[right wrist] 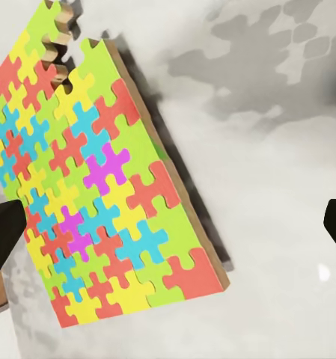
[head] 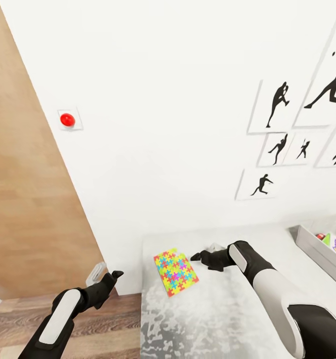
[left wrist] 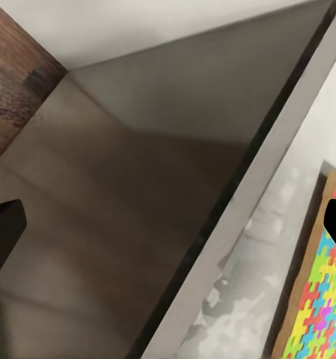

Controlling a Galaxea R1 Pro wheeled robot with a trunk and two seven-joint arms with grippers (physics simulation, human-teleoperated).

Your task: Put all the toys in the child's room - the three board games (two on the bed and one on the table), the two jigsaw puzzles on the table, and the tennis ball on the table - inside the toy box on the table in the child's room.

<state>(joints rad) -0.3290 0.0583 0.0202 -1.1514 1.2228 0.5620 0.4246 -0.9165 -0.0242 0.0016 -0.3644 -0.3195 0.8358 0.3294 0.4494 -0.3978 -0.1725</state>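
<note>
The right claw (head: 200, 258) hangs wide open just beside the jigsaw puzzle (head: 176, 272), gripping nothing. That puzzle lies flat on the desk (head: 213, 319), well apart from the toy box (head: 307, 244). The left claw (head: 113, 277) is also open and empty, off the desk's end nearest the puzzle.

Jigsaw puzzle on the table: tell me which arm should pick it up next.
Right. The right gripper hovers over the table just beside the jigsaw puzzle, jaws open. The left gripper hangs off the table's end, over the floor, farther from the puzzle.
</note>
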